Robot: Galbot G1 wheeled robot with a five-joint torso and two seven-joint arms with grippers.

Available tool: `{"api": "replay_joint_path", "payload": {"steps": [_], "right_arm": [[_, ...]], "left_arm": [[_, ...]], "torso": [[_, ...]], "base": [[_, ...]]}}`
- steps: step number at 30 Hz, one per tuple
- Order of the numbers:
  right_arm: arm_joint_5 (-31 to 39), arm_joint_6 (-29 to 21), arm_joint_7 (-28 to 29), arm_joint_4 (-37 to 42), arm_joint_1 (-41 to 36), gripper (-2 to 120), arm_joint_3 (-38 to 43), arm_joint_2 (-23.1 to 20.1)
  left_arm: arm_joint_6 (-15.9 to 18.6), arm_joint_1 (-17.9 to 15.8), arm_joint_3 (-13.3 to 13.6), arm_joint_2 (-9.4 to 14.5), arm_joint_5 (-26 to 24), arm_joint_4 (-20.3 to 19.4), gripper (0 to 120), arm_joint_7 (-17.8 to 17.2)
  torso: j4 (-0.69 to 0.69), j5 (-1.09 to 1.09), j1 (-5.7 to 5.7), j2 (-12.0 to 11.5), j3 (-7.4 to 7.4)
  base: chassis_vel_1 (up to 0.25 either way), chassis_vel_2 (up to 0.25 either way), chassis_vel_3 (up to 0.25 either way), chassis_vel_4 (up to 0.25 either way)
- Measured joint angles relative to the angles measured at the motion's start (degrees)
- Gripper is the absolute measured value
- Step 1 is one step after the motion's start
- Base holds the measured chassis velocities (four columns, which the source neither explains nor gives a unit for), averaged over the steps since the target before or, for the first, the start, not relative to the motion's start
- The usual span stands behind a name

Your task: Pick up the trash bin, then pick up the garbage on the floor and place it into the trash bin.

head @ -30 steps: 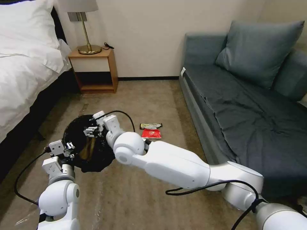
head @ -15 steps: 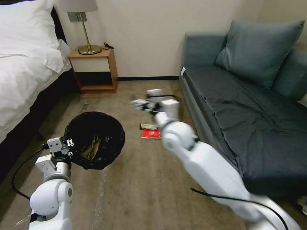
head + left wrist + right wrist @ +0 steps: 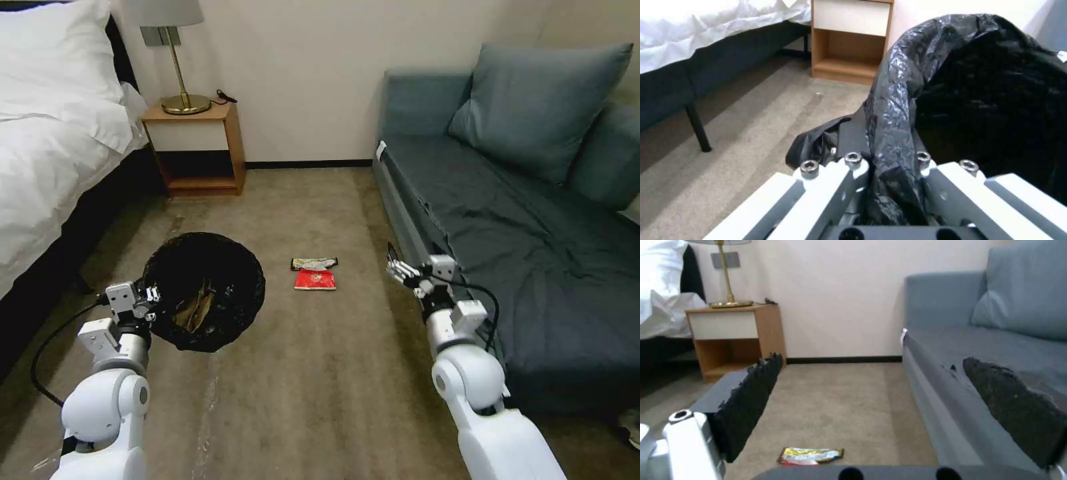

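Note:
The trash bin (image 3: 227,280), lined with a crinkly black bag, hangs tilted at the left above the carpet. My left gripper (image 3: 151,297) is shut on its near rim, and in the left wrist view the bag's folded edge (image 3: 893,110) is pinched between the left gripper (image 3: 889,161) jaws. A crumpled brown paper bag (image 3: 197,309) lies inside the bin. On the floor right of the bin lie a red snack packet (image 3: 315,280) and a yellow-black wrapper (image 3: 315,263), with the wrapper (image 3: 810,456) also at the bottom of the right wrist view. My right gripper (image 3: 399,270) is open and empty beside the sofa's front.
A grey-blue sofa (image 3: 507,220) with a cushion runs along the right. A bed (image 3: 47,147) fills the left, and a wooden nightstand (image 3: 197,143) with a brass lamp stands against the far wall. Open carpet (image 3: 320,373) stretches between bed and sofa.
My right arm has swung from above the bin across to the right and now sits by the sofa. The bin in my left gripper shifted slightly right.

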Motion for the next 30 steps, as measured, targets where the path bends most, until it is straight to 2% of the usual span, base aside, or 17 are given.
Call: {"api": "replay_joint_path", "payload": {"steps": [12, 18, 30], "right_arm": [[-1.0, 2.1, -1.0, -1.7, -1.5, 100, -0.6, 1.1], [0.6, 1.7, -3.9, -1.1, -2.0, 100, 0.7, 1.0], [1.0, 1.8, -5.0, -0.5, -3.0, 100, 1.5, 0.9]], "left_arm": [[-0.7, 1.2, -0.4, -0.1, 0.0, 0.1, 4, 0.0], [-1.3, 1.7, -0.4, -0.4, -0.3, 0.1, 4, 0.2], [-1.3, 1.7, 0.0, -0.7, -0.2, -0.5, 4, 0.2]], "torso": [[0.01, 0.00, 0.00, 0.0, 0.00], [0.00, 0.00, 0.00, 0.0, 0.01], [0.00, 0.01, 0.00, 0.0, 0.01]], "base": [[0.000, 0.000, 0.000, 0.000], [0.000, 0.000, 0.000, 0.000], [0.000, 0.000, 0.000, 0.000]]}}
